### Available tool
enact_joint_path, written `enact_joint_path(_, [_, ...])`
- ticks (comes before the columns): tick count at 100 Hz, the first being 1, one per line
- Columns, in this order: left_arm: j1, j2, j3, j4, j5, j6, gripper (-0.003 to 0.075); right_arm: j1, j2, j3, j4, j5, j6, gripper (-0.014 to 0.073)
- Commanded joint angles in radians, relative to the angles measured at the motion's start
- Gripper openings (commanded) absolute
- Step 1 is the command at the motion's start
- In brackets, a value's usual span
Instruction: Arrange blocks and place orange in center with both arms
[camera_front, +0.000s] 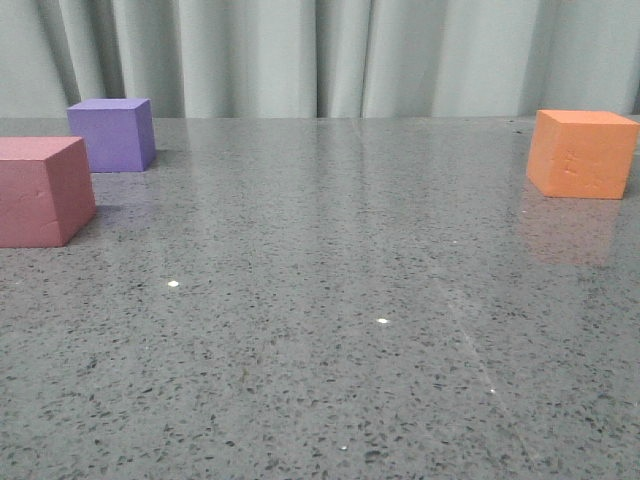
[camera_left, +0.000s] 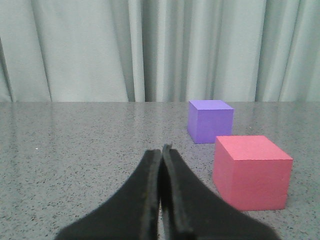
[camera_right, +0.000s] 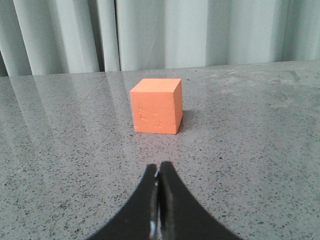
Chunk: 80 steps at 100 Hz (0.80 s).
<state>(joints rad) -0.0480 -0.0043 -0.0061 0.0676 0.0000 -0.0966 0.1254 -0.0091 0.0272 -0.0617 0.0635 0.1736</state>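
Grey speckled table (camera_front: 330, 350), pale curtain (camera_front: 330, 50) behind. Three foam cubes, none yet arranged: pink cube (camera_front: 40, 190) at the left edge of the front view, purple cube (camera_front: 112, 134) just beyond it and nearer the curtain, the two close but apart. Orange cube (camera_front: 583, 152) sits alone on the far right, well apart from the others, faint dents on the face toward the camera. The middle of the table holds no block.

Judgement: the task is at its start and the step in hand is the reach. The orange cube lies almost straight ahead of the right gripper (camera_right: 159, 172), so a direct approach should do; the fingers need to part wider than the cube before closing in, and should take it on two opposite flat faces, squarely, since soft foam can twist out of a corner grip. The left side should likely take the pink cube first, as it is the nearer of the two and stands partly in front of the purple one.

Left gripper (camera_left: 162, 152): fingers pressed together, nothing between them, touching no block. Right gripper: likewise clenched and empty, short of the orange cube.
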Motion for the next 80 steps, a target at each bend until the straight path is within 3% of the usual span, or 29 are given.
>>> enact_joint_path(1, [0.000, -0.033, 0.057, 0.002, -0.078, 0.004, -0.0019, -0.003, -0.025, -0.013, -0.001, -0.085, -0.008, -0.0068])
enact_joint_path(80, [0.000, -0.033, 0.057, 0.002, -0.089, 0.004, -0.0019, -0.003, -0.025, -0.013, -0.001, -0.103, -0.008, -0.0068])
